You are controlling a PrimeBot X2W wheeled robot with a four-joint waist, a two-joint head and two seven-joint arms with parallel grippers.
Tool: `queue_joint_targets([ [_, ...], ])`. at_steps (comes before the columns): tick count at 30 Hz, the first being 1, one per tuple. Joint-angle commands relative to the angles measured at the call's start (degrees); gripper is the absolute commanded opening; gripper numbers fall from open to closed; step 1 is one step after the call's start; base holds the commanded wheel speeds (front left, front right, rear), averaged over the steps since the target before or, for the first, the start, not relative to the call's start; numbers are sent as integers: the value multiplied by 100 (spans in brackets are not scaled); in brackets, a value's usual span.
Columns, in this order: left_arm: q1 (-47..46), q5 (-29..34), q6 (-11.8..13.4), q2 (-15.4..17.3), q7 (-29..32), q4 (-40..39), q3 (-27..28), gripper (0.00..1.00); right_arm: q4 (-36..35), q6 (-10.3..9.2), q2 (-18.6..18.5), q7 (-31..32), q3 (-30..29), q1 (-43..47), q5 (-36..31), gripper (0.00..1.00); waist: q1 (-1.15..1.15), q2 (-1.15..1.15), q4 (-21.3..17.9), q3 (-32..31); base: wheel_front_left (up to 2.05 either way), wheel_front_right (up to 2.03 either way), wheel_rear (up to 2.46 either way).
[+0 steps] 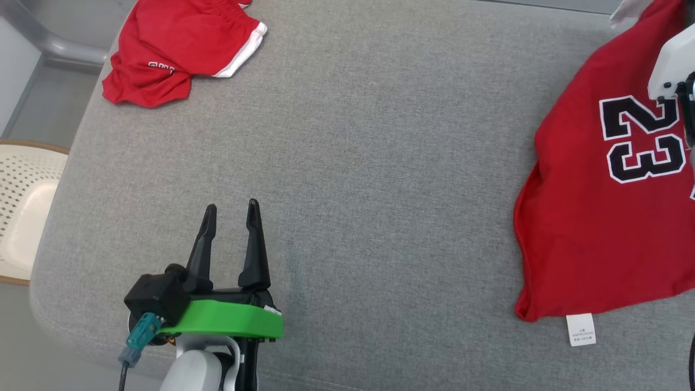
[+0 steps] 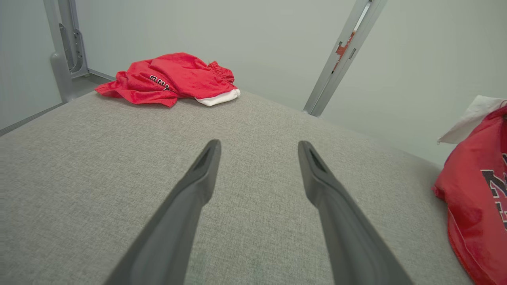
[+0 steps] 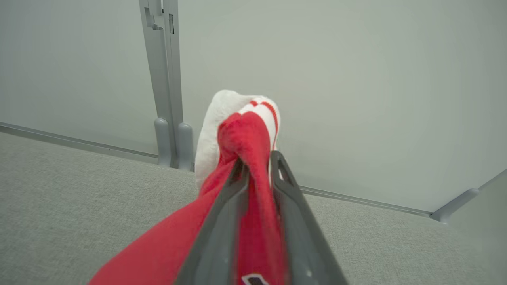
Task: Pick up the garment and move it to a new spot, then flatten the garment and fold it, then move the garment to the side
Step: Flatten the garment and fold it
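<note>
- The robot's right gripper (image 3: pixel 257 160) is opening to let go of a bunched fold of the red jersey (image 1: pixel 597 228). In the right wrist view, red cloth with white trim is between the two dark fingers and bulges past their tips.
- The jersey, numbered 23, sits at the right edge of the grey cushion (image 1: pixel 380 163). Its upper part is drawn up toward the gripper. Its lower hem and white label (image 1: pixel 581 329) appear to lie on the cushion.
- The left gripper (image 1: pixel 232 205) hovers low over the near left of the cushion with its jaws spread wide and nothing between them, well apart from the jersey.
- A pair of red shorts (image 1: pixel 174 49) lies crumpled at the far left corner. A pale chair (image 1: pixel 21 212) stands beside the cushion on the left.
- The step in hand looks like the first one: picking up the garment to carry it to a new spot. Flattening and folding are not yet begun.
- The next move probably calls for letting go of the fold and laying the jersey down on the cushion. The free left gripper could then help spread it.
</note>
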Motion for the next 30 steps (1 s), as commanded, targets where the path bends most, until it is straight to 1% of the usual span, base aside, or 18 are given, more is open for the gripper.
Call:
queue_joint_targets([
  [1, -85, 1, 10, 16, -1, 11, 20, 100, -56, -6, 60, -73, -132, 87, -164, 100, 0, 0, 20, 33, 0, 0, 0],
  [4, -17, 30, 37, 16, -1, 12, 80, 100, -119, -6, 341, -244, -329, 213, -450, 100, 0, 0, -98, -17, 0, 0, 0],
  [8, 92, 71, 19, 16, -1, 32, 122, 100, -208, -6, 666, -471, -311, 327, -450, 100, 0, 0, -359, -163, 0, 0, 0],
  [11, 150, 114, 5, 17, -1, 50, 132, 100, -370, -6, 853, -541, -96, 537, -254, 100, 0, 0, -580, -309, 0, 0, 0],
  [14, 259, 161, -12, 17, -1, 73, 112, 100, -986, -6, 977, -542, 341, 975, 144, 100, 0, 0, -830, -465, 0, 0, 0],
  [18, 357, 177, -33, 17, -1, 112, 36, 100, -1962, -6, 922, -541, 854, 1958, 864, 100, 0, 0, -1112, -667, 0, 0, 0],
  [23, 479, 179, -12, 18, -1, 136, 36, 100, -3090, -6, 753, -544, 1351, 3540, 1700, 100, 0, 0, -1360, -854, 0, 0, 0],
  [26, 500, 196, -20, 18, -1, 135, 88, 100, -3607, -6, 731, -544, 1611, 4352, 2040, 100, 0, 0, -1447, -913, 0, 0, 0],
  [30, 557, 199, 5, 18, -1, 99, 116, 100, -4100, -5, 559, -545, 2319, 5215, 2240, 100, 0, 0, -1533, -943, 0, 0, 0],
])
